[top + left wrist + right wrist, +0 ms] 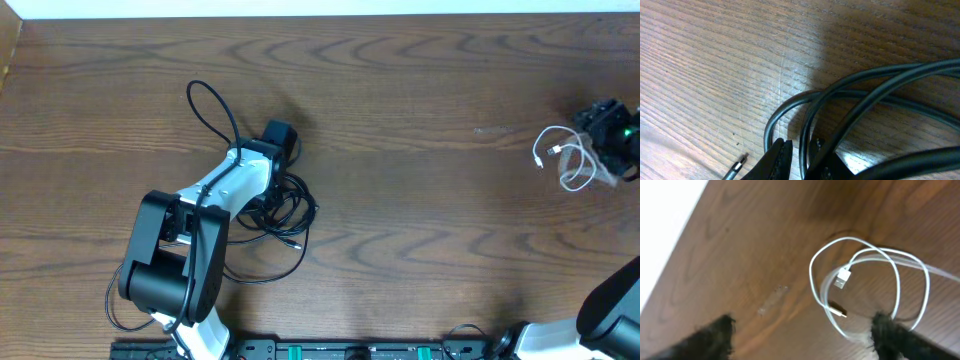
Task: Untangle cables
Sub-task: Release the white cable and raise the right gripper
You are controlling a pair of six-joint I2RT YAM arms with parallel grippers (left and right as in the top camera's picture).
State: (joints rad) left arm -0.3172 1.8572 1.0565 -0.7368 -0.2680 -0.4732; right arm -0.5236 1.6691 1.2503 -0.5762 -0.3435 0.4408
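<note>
Cables [288,212] lie in two spots on a dark brown, strongly grained wooden table [420,240] that fills nearly the whole overhead view; a pale strip [300,8] runs past its far edge. The left arm [215,205] leans over the black tangle [300,215] left of centre, and the left gripper [799,146] has its jaws part open around one strand of it. Far right, the white cable [842,276] lies loosely looped beneath the right gripper [802,325], whose jaws stand wide apart, holding nothing. A small metal plug tip [741,161] rests just beside the left jaws.
</note>
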